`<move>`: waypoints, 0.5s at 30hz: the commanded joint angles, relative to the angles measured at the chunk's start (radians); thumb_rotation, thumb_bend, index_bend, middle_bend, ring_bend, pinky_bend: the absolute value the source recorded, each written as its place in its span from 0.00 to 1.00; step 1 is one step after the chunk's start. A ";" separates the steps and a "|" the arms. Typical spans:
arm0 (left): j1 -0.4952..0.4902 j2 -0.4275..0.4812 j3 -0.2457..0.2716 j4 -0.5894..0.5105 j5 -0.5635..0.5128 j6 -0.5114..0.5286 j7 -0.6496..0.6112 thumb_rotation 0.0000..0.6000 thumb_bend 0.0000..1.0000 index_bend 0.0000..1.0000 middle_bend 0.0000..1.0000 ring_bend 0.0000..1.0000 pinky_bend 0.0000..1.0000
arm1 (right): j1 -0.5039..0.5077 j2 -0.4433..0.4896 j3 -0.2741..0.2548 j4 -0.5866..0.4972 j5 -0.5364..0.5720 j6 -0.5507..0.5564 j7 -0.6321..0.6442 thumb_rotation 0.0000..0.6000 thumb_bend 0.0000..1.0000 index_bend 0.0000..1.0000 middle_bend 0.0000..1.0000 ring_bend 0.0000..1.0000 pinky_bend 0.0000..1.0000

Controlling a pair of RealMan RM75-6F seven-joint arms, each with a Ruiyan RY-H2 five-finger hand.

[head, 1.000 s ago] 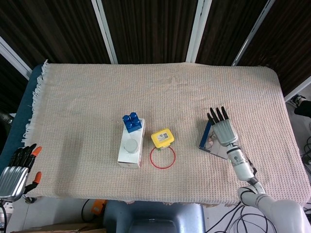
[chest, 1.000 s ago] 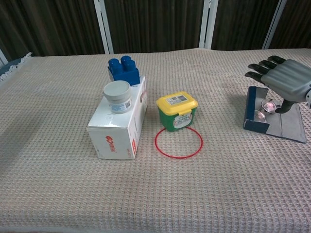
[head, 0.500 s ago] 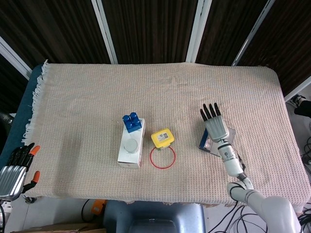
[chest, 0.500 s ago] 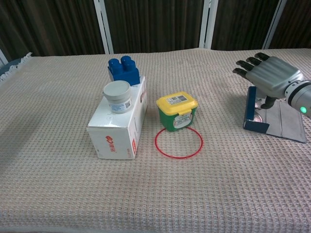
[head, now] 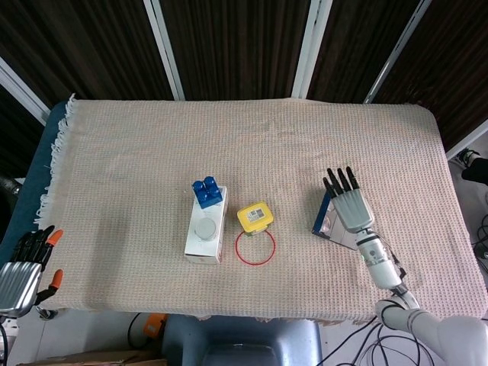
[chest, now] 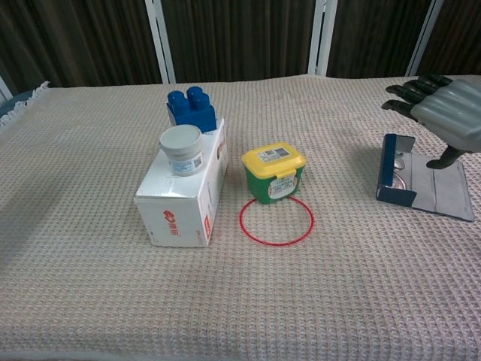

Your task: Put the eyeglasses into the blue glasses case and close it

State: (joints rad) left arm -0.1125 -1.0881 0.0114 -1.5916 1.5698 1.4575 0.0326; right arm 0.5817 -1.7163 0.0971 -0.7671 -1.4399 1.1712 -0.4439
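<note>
The blue glasses case point(chest: 393, 194) lies open at the right of the table, its blue side point(chest: 388, 159) standing upright and its grey inner flap point(chest: 440, 197) flat on the cloth. The eyeglasses point(chest: 401, 170) show faintly inside, against the blue wall. My right hand point(chest: 445, 113) hovers just above the case with fingers spread and nothing held; its thumb points down toward the flap. From above, the right hand point(head: 350, 203) covers most of the case point(head: 322, 216). My left hand point(head: 20, 271) hangs off the table's near-left corner, fingers extended and empty.
A white carton point(chest: 184, 192) carries a grey-lidded jar point(chest: 181, 149) and a blue toy block point(chest: 191, 107) at centre left. A green tub with a yellow lid point(chest: 273, 172) stands behind a red ring point(chest: 276, 220). Orange fingertips show on my left hand.
My right hand swung left over the case's upright side, then drew back to the right and slightly up. The case stays put, but the glasses shifted left against its blue wall. The left hand barely moved.
</note>
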 commanded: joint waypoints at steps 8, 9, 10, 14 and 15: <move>-0.004 -0.014 -0.004 -0.004 -0.013 -0.012 0.037 1.00 0.44 0.00 0.00 0.00 0.03 | -0.080 0.095 -0.174 0.156 -0.203 0.130 0.321 1.00 0.27 0.56 0.06 0.00 0.00; -0.005 -0.015 -0.005 -0.005 -0.015 -0.014 0.041 1.00 0.44 0.00 0.00 0.00 0.03 | -0.083 0.092 -0.181 0.183 -0.211 0.138 0.348 1.00 0.28 0.58 0.07 0.00 0.00; -0.006 -0.016 -0.005 -0.006 -0.016 -0.017 0.045 1.00 0.44 0.00 0.00 0.00 0.03 | -0.086 0.088 -0.187 0.209 -0.219 0.143 0.373 1.00 0.29 0.60 0.08 0.00 0.00; -0.012 -0.021 -0.005 -0.009 -0.021 -0.029 0.061 1.00 0.44 0.00 0.00 0.00 0.03 | -0.096 0.063 -0.212 0.313 -0.243 0.142 0.469 1.00 0.30 0.64 0.09 0.00 0.00; -0.013 -0.022 -0.005 -0.010 -0.022 -0.032 0.064 1.00 0.44 0.00 0.00 0.00 0.03 | -0.098 0.053 -0.219 0.343 -0.250 0.139 0.490 1.00 0.30 0.64 0.09 0.00 0.00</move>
State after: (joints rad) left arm -0.1243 -1.1092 0.0066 -1.6009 1.5486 1.4270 0.0953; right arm 0.4957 -1.6446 -0.0948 -0.4867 -1.6620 1.3039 -0.0040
